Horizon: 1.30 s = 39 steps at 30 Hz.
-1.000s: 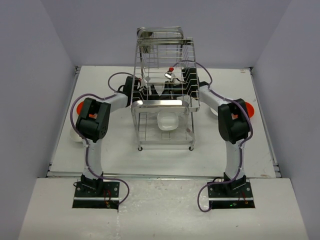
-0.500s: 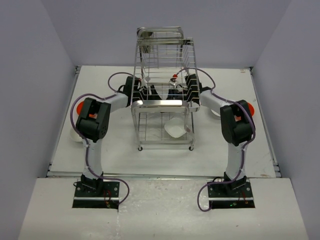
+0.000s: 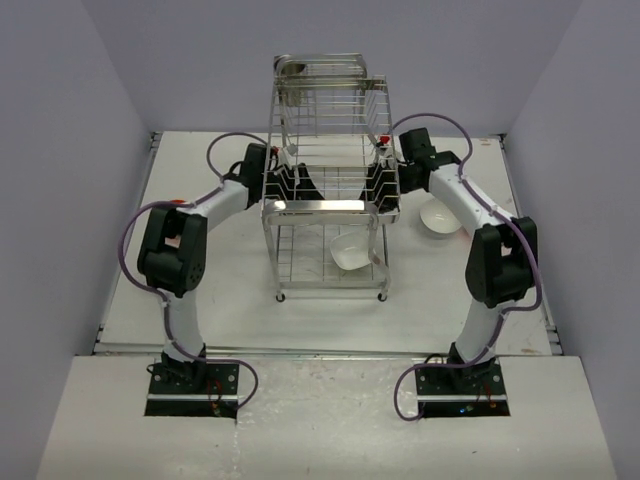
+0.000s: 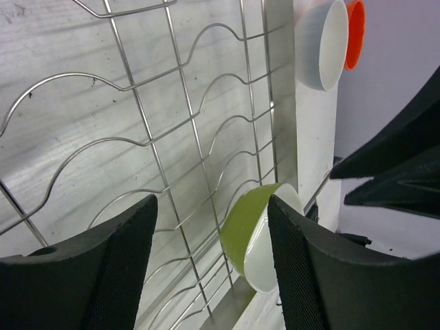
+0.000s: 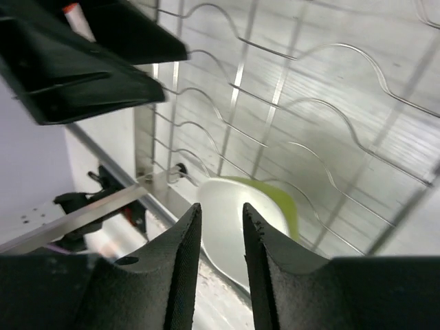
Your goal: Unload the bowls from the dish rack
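The chrome wire dish rack [image 3: 325, 205] stands mid-table. The lime-green bowl [image 3: 350, 252], white inside, lies tilted on its lower tier; it also shows in the left wrist view [image 4: 258, 234] and the right wrist view [image 5: 240, 227] through the wires. My left gripper [image 3: 284, 172] is at the left side of the upper tier, open wide and empty [image 4: 210, 268]. My right gripper [image 3: 384, 163] is at the right side of the upper tier, its jaws a narrow gap apart with nothing between them [image 5: 221, 234]. A white bowl [image 3: 440, 215] sits on the table right of the rack.
Through the rack, the left wrist view shows the white bowl [image 4: 322, 42] with an orange bowl [image 4: 355, 31] behind it. The two grippers face each other across the wavy wire tier. A metal cup [image 3: 290, 72] sits at the rack's top.
My right arm has moved from the rack's middle to its right side. The lime-green bowl has shifted right and tilted on the lower tier. My left arm has risen a little.
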Available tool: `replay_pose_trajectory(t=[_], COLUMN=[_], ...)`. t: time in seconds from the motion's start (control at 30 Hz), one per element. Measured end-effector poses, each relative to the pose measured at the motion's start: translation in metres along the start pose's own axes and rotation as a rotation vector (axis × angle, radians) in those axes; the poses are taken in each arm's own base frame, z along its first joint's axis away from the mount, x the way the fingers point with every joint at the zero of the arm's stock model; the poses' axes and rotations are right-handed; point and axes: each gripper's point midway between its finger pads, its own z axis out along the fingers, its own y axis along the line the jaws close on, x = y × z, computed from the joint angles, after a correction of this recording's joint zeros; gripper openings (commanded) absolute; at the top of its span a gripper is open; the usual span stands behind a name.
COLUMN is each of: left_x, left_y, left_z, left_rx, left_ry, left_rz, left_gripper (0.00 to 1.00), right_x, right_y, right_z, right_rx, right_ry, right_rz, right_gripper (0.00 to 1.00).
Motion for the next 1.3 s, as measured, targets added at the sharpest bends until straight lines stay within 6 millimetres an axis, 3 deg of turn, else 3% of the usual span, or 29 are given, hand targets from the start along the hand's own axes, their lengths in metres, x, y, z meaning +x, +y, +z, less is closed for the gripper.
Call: replay_pose_trajectory(t=[0.13, 0.33, 0.7, 0.87, 1.3], left_x=[0.0, 0.001, 0.006, 0.014, 0.016], left_y=[-0.01, -0.015, -0.015, -0.009, -0.01], left_z=[-0.009, -0.015, -0.017, -0.016, -0.016], left_rx=[0.005, 0.009, 0.013, 0.009, 0.014], left_ry=[-0.006, -0.009, 0.001, 0.019, 0.022], left_rz=[0.015, 0.02, 0.015, -0.003, -0.009], left_gripper=[0.66, 0.66, 0.66, 0.66, 0.66], right_x=[0.008, 0.048, 0.074, 0.082, 0.053], right_y=[-0.023, -0.054, -0.08, -0.08, -0.053], right_z=[-0.019, -0.019, -0.015, -0.014, -0.031], right_rx=[0.135, 0.273, 0.362, 0.364, 0.324], right_ry=[-0.003, 0.079, 0.136, 0.142, 0.034], right_rz=[0.03, 0.09, 0.123, 0.118, 0.044], right_gripper=[0.33, 0.33, 0.33, 0.34, 0.37])
